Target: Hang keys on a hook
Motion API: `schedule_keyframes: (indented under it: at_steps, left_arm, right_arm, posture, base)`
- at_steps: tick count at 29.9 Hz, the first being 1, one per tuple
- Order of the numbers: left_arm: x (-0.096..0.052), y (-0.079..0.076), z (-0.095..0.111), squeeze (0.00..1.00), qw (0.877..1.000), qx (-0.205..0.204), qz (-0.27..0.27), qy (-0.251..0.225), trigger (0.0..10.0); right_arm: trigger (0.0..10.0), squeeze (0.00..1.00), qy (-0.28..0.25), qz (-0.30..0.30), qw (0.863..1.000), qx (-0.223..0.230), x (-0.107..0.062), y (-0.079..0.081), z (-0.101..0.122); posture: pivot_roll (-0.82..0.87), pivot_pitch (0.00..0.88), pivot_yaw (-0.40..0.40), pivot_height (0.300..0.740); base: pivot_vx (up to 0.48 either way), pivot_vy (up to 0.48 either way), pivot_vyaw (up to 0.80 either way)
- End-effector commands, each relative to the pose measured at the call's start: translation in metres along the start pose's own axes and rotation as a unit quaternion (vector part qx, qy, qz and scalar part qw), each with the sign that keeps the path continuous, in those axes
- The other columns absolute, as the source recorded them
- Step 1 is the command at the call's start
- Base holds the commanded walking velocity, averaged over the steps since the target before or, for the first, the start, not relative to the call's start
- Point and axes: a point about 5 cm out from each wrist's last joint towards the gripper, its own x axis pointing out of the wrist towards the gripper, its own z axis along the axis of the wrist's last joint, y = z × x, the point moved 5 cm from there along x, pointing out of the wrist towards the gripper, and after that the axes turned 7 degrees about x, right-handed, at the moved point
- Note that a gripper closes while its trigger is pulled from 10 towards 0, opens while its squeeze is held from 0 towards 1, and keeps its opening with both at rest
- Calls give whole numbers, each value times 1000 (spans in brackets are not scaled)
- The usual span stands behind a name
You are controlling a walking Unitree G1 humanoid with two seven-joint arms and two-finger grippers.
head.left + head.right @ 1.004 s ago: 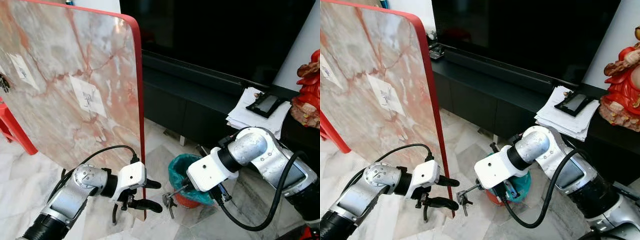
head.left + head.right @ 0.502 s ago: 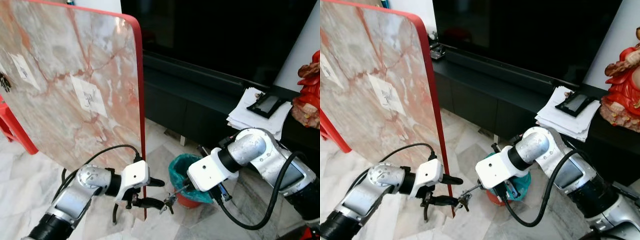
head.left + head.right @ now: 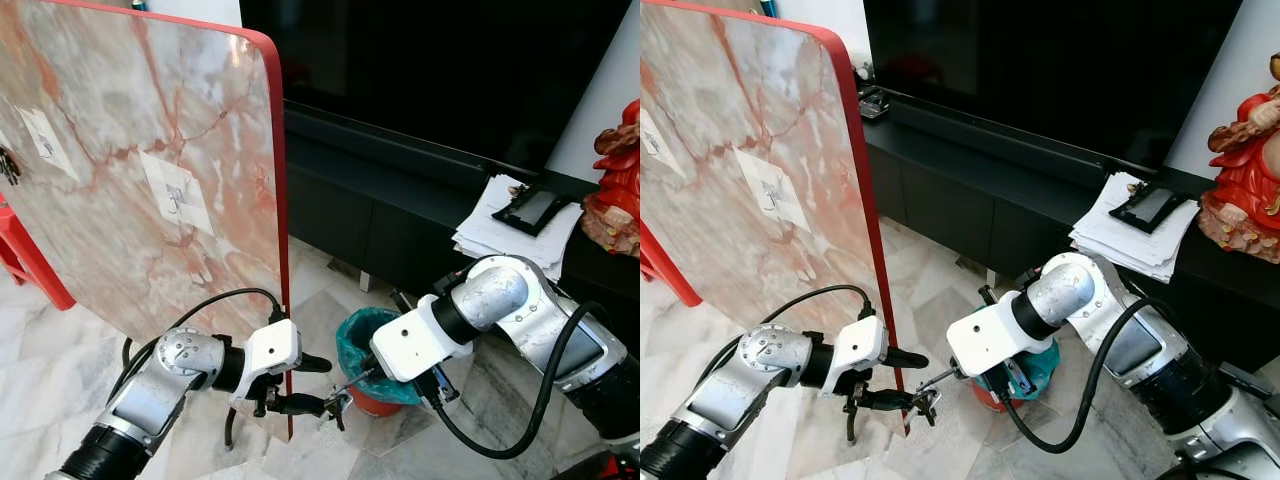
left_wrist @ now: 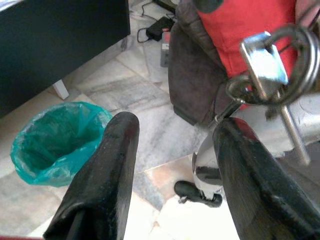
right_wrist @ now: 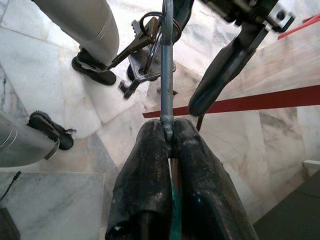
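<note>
A large marble-patterned board (image 3: 150, 170) with a red edge stands tilted on the tiled floor (image 3: 330, 300), and its red side edge comes down just behind the left gripper (image 3: 312, 385). To the right of this edge the floor is open up to a dark low cabinet (image 3: 400, 200). A small bin with a green bag (image 3: 365, 350) stands on this floor, partly behind the right gripper (image 5: 167, 131).

The left arm reaches forward from the left side, with its wrist bent toward the middle. Its two black fingers (image 4: 112, 165) are apart, one above the other, and the lower one points at the keys (image 3: 925, 400).

The right arm bends down from the cabinet side, with the elbow high and the white wrist block in front of the bin. Its fingers are pressed together on a thin metal rod (image 5: 166, 65). The key ring hangs on the far end of this rod, just beside the left gripper's lower fingertip, high above the floor. I cannot tell if they touch.
</note>
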Motion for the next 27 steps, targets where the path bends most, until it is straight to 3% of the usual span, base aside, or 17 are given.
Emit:
schedule_keyframes:
  at_steps: [1,27]
  left_arm:
    - [-1,4,3,0,1000,11,7,-3,10000]
    - [-1,-2,10,0,1000,-1,-21,-20,10000]
  right_arm:
    - [0,0,-7,-11,1000,-14,-5,-5,7]
    - [0,0,-14,-9,1000,-9,0,-6,6]
  posture:
    - [36,50,-24,740]
    - [39,50,-25,740]
  base:
    - [0,0,0]
    - [0,0,0]
